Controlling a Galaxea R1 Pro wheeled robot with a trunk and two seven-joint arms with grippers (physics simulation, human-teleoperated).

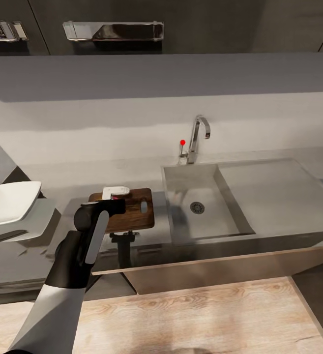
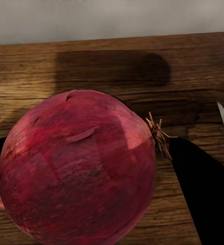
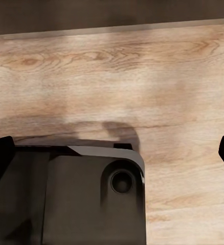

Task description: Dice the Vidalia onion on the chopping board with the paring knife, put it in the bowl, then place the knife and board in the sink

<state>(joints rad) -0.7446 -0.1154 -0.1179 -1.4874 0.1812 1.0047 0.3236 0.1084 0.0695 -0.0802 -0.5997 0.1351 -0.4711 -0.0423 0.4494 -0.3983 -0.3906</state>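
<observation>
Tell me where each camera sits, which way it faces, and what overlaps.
Head: on the head, looking down at the countertop, sink and bowl; the left arm reaches over the board.
Left wrist: near the left gripper, facing the onion held between its fingers over the board.
Right wrist: near the right gripper, facing the wood floor and the robot's dark base.
Shared: head and left wrist both show the board.

onion point(image 2: 76, 168): round, dark pinkish-red, dry root tuft at one side; held just above the board between dark fingers point(image 2: 204, 194).
board point(image 1: 136, 209): brown wood, slot handle toward the sink; flat on the tabletop point(image 1: 82, 172), just left of the basin.
bowl point(image 1: 9, 201): white, squarish, at the far left.
sink point(image 1: 200, 196): grey basin, drainboard to its right, tap point(image 1: 198, 135) behind.
</observation>
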